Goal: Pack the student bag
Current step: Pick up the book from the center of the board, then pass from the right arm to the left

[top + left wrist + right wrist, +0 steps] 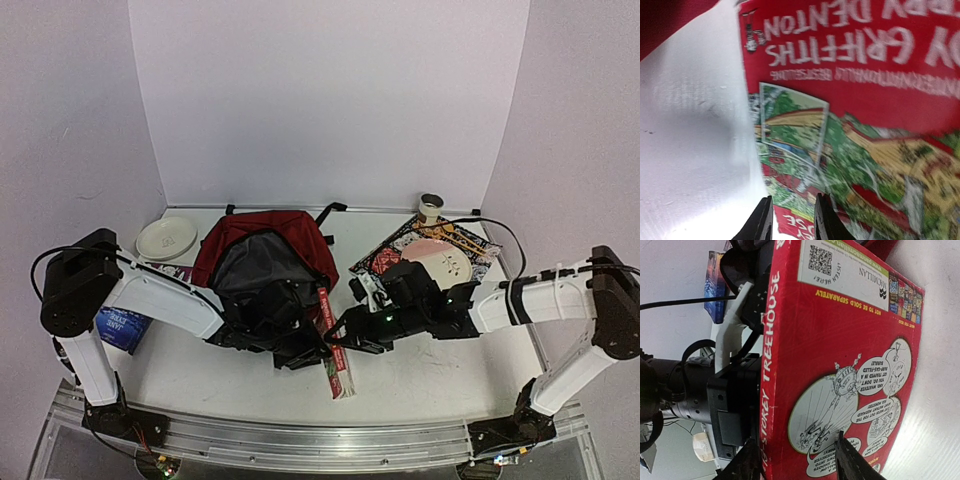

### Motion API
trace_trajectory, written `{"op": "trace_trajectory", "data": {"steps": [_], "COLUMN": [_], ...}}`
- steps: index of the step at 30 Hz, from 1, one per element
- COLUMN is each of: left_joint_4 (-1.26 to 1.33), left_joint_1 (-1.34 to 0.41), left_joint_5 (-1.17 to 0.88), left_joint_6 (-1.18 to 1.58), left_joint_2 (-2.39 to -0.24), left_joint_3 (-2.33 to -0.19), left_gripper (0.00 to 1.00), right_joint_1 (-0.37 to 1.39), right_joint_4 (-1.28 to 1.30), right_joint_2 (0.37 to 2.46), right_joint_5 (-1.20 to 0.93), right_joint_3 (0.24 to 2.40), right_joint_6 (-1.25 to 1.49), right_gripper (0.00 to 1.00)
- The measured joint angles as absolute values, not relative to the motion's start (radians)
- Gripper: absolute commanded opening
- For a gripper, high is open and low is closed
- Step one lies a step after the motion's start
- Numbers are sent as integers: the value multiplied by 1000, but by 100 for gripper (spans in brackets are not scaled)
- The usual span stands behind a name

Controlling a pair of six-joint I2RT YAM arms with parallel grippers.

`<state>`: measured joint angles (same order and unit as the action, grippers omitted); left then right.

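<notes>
student bag [300,225] lies open, grey lining [255,262] showing; right tool [797,460] grasps book [840,340], left tool [792,220] unclear.

Student bag [262,248] — dark red backpack, lying mid-table, mouth open, grey lining showing, black straps rearward.

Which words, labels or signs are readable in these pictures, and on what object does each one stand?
"MACMILLAN": back cover of the red book.
"NOT TO BE SOLD SEPARATELY": same cover.
"LISTEN HERE!": beside its QR code.
"STOREY TREEHOUSE": its spine.
"GRIFFITHS", "DENTON": its front cover.
"BURP-GAS-FILLED BUBBLE!": in a speech bubble on its back cover.
"INTERNATIONALLY BESTSELLING": the small line under "GRIFFITHS".
The blue item: too small or blurred.
</notes>
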<state>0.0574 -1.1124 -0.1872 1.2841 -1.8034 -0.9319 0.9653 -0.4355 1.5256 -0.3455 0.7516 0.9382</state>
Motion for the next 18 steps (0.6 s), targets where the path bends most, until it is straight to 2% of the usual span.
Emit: {"op": "trace_trajectory", "data": {"steps": [5,8,15,18], "left_joint_4": [57,55,54,51], "left_joint_1": [-1115,-1117,-1126,-1127], "left_joint_5": [-187,-187,-188,-180], "left_joint_6": [1281,1279,1262,1256], "left_joint_2": [-1803,-1803,-1810,-1809], "left_joint_3": [-943,-949,-1008,-1011], "left_gripper": [32,32,33,36], "right_joint_1": [965,965,965,963], "right_joint_4": [-324,-271,-233,-212], "right_joint_2": [1503,1491,1478,1459], "right_joint_5": [-280,-256,-239,-220], "right_joint_3": [772,772,778,780], "right_joint_6": [919,909,893,890], "right_gripper": [58,58,33,21]}}
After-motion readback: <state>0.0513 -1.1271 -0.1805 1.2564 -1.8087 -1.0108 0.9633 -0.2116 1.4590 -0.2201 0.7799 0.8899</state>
